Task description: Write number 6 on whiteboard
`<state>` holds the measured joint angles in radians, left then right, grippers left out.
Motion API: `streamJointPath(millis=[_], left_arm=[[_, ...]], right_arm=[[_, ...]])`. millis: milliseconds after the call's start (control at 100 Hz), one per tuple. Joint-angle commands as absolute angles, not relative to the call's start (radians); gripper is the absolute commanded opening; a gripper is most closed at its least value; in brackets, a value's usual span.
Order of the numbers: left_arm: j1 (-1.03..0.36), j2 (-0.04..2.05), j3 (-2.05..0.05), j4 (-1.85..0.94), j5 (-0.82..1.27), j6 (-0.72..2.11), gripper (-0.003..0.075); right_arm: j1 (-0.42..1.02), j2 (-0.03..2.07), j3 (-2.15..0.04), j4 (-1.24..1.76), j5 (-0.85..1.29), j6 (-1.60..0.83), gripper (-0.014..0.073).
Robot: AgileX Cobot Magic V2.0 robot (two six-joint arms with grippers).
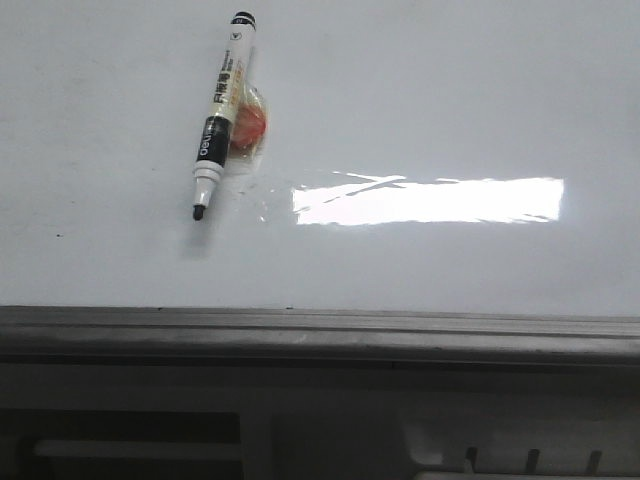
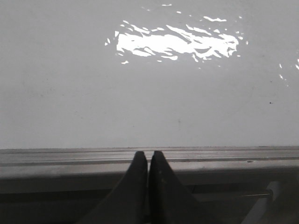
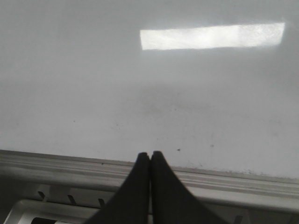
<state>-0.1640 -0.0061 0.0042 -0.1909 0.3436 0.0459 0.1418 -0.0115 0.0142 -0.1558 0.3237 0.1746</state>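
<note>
The whiteboard (image 1: 450,110) is a glossy white board that fills most of the front view, with a grey frame edge (image 1: 320,330) along its near side. No number 6 shows on it. A black-and-white marker (image 1: 222,105) lies uncapped on the board at the upper left, tip toward the near edge, resting against a small orange object (image 1: 250,128). My left gripper (image 2: 148,154) is shut and empty over the board's frame. My right gripper (image 3: 150,154) is shut and empty at the frame edge. Neither gripper shows in the front view.
A bright rectangular glare patch (image 1: 428,200) lies on the board right of the marker; it also shows in the left wrist view (image 2: 173,43) and the right wrist view (image 3: 212,36). A grey ledge with slots (image 1: 500,455) runs below the frame.
</note>
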Motion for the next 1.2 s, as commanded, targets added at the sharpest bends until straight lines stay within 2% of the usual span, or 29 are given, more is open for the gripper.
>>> streamJointPath(millis=[0,750,870,990,1100,1190], left_arm=[[-0.163,-0.036,0.048,-0.196,0.306,0.037,-0.0019],[-0.164,-0.036,0.048,-0.196,0.306,0.037,-0.0019],[-0.164,-0.036,0.048,-0.184,0.306,0.037,-0.0019],[-0.164,-0.036,0.048,-0.184,0.306,0.037,-0.0019],[-0.164,-0.036,0.048,-0.208,0.295,0.037,-0.0019],[-0.164,-0.036,0.048,-0.354,0.177,0.037,-0.0019]], right_arm=[[0.140,-0.031,0.040,-0.171,0.309,0.172,-0.0064],[0.140,-0.031,0.040,-0.173,0.303,0.172,-0.0064],[0.140,-0.031,0.040,-0.198,0.230,0.172,-0.0064],[0.140,-0.031,0.040,-0.188,0.060,0.172,-0.0064],[0.140,-0.031,0.040,-0.079,-0.088,0.172,-0.0064],[0.140,-0.031,0.040,0.066,-0.110,0.172,-0.0064]])
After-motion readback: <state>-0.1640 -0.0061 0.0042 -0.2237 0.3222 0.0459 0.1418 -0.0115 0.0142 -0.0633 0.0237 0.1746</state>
